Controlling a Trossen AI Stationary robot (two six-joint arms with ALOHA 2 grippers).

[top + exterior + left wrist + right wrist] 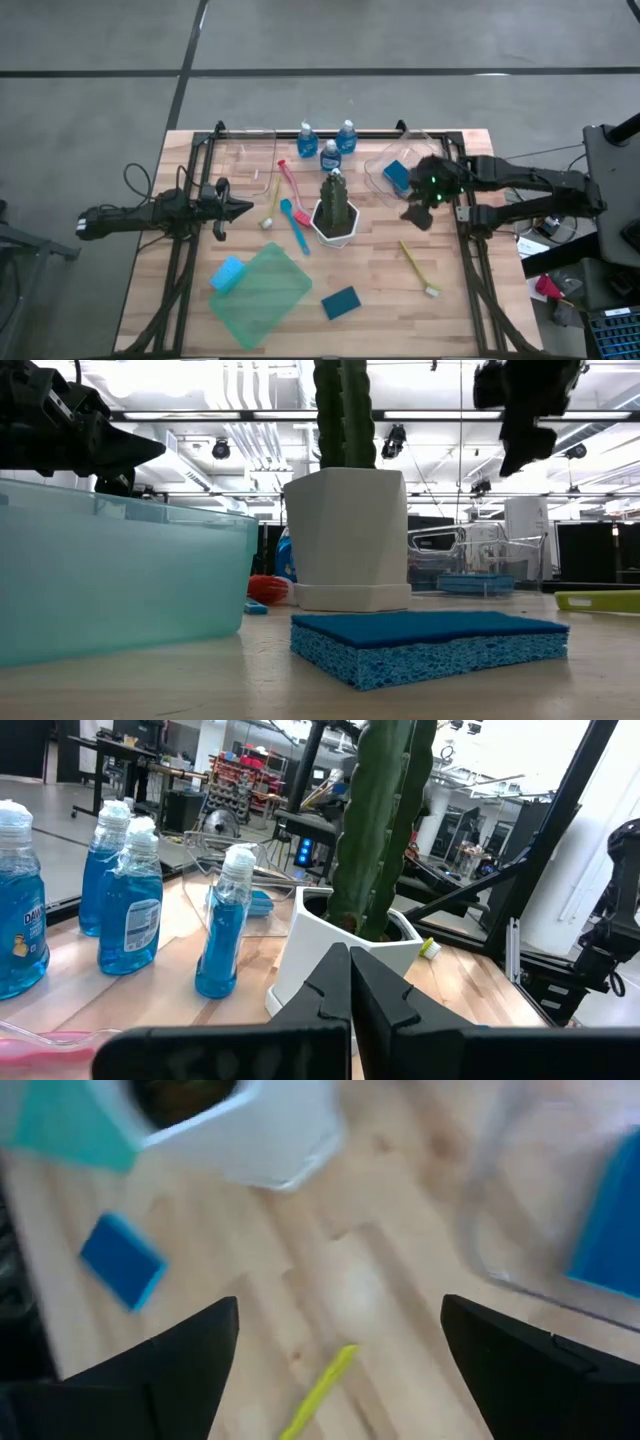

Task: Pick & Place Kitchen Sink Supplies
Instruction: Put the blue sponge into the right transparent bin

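Your left arm lies stretched low across the left side of the tabletop (440,330), pointing inward, and its left tool (243,209) has both fingers pressed together into a single point, holding nothing. Your right arm reaches in from the right edge, its wrist bent downward. Its right tool (418,212) hangs above the boards with the fingers spread wide apart and nothing between them.

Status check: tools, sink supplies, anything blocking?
Left tool shut, empty, parked at table's left. Right tool open, empty, beside clear bin holding a blue sponge. Yellow brush lies below it on open table. Cactus pot stands apart, no obstruction.
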